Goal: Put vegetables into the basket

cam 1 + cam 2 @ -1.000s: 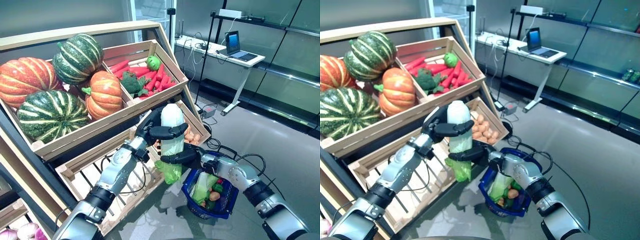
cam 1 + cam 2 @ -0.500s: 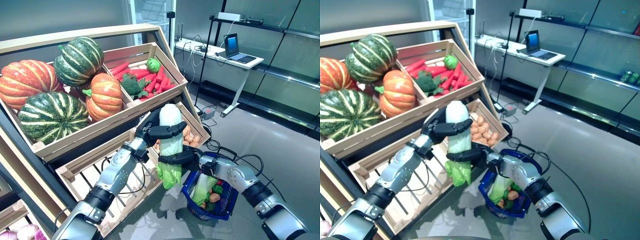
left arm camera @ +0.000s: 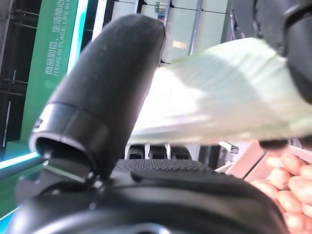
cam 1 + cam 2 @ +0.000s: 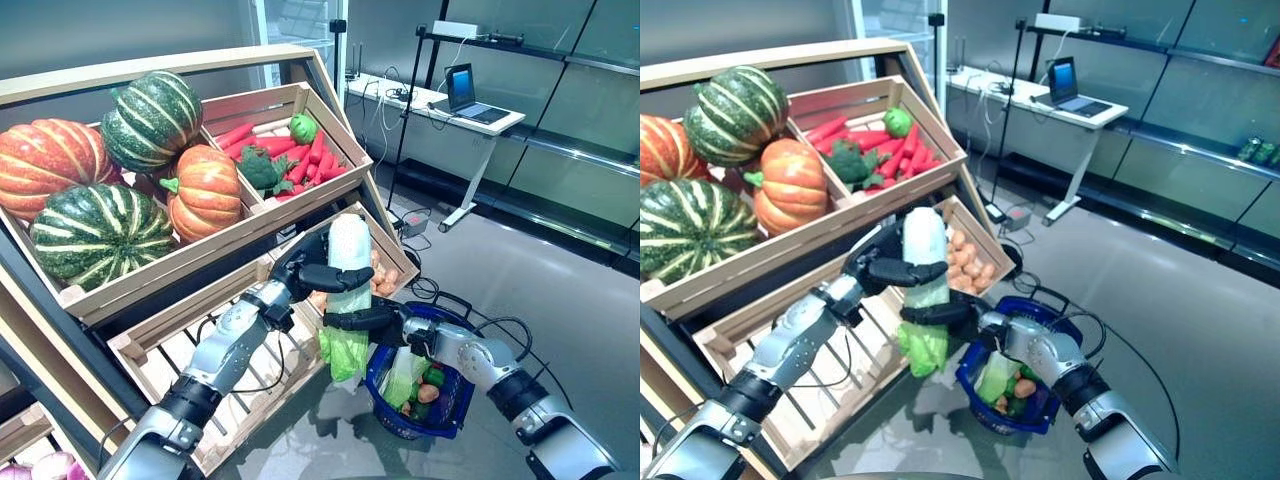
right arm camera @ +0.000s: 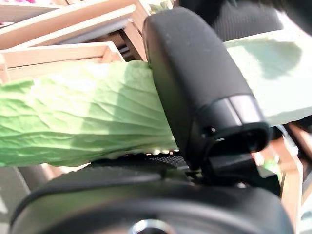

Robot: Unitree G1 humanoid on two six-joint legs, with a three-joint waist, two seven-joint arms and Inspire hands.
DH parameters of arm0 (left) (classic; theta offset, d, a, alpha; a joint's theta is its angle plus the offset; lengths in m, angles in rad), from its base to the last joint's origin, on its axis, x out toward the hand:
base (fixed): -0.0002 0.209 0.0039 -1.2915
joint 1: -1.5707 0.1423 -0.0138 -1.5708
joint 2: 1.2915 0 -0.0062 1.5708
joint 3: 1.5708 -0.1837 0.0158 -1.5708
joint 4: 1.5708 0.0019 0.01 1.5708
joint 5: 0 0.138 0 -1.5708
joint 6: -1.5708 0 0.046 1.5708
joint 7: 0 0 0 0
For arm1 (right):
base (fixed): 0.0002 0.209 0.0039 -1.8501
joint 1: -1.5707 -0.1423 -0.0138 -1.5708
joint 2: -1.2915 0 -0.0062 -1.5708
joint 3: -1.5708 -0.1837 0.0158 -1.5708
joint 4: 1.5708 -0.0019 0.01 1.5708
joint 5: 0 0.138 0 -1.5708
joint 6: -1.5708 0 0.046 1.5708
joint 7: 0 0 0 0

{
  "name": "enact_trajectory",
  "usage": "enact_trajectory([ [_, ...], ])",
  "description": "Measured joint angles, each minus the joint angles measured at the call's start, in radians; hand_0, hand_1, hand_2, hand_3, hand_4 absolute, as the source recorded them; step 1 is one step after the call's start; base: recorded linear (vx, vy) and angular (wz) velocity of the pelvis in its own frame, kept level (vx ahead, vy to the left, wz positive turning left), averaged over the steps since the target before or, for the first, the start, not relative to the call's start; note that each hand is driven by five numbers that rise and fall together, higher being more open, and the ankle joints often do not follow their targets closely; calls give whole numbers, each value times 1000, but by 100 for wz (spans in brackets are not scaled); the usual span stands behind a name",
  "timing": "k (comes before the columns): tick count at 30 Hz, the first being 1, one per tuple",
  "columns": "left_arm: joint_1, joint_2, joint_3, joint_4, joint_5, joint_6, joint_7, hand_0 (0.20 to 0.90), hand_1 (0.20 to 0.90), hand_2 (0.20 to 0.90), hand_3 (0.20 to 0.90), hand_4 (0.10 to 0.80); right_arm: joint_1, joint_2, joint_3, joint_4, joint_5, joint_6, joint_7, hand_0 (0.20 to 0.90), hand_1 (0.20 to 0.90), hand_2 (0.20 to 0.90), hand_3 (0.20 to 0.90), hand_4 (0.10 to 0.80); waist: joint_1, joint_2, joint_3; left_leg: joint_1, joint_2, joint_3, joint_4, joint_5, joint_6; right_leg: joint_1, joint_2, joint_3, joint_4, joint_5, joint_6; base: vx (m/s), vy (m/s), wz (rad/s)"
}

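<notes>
**Both hands grip one cabbage beside the basket**

Left hand (image 4: 318, 272) curls its fingers and thumb round the white upper part of a long napa cabbage (image 4: 346, 300), which hangs upright with its pale stem end up and its green leafy end down. In the left wrist view the thumb lies across the pale ribbed leaf. Just below it on the same cabbage, the right hand (image 4: 362, 320) wraps its fingers round the middle, where white turns to green; the right wrist view shows its thumb pressed over the leaf. The cabbage hangs just left of the blue basket (image 4: 449, 413), in the air and not inside it.

Taking the basket as the landmark: far to its upper left, a slanted wooden crate (image 4: 150, 265) holds two orange pumpkins (image 4: 205, 192) and two green striped squashes (image 4: 152, 117). Nearer, still up and left of the basket, a second crate (image 4: 345, 120) holds red carrots (image 4: 322, 160), a head of broccoli (image 4: 262, 168) and a small green vegetable at the back. Directly left of the basket lies a slatted lower crate (image 4: 165, 335), with potatoes (image 4: 379, 272) in its compartment just behind the cabbage. The basket itself stands on the grey floor and holds leafy greens and a few small vegetables. Up and right of it, well apart, a white desk (image 4: 437, 105) carries an open laptop (image 4: 467, 92).
</notes>
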State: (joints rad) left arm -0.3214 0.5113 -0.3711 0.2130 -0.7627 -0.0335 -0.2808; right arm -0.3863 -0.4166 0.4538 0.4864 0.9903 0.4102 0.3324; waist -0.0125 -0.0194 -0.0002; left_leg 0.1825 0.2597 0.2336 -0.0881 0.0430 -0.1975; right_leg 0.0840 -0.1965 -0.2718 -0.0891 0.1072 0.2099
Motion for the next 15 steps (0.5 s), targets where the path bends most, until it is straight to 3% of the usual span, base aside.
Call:
enact_trajectory([
  [3,32,18,30,0,4,0,-4,900,900,900,900,800,33,-8,-58,88,-1,0,-15,300,300,300,300,400,1,2,1,-1,0,14,0,0,0,-7,1,14,0,1,1,7,-21,-9],
  [10,112,17,204,12,5,-5,3,900,900,900,900,800,96,-76,-200,294,-10,-10,-52,300,300,300,300,400,4,24,17,-5,0,16,-1,-1,0,-9,2,17,0,1,1,11,-6,-1],
  [15,134,17,242,98,7,-5,14,900,900,900,900,800,111,-89,-294,402,-8,-46,-91,300,300,300,300,400,20,32,30,-8,1,16,-1,-1,0,-10,2,16,0,1,1,0,0,0],
])
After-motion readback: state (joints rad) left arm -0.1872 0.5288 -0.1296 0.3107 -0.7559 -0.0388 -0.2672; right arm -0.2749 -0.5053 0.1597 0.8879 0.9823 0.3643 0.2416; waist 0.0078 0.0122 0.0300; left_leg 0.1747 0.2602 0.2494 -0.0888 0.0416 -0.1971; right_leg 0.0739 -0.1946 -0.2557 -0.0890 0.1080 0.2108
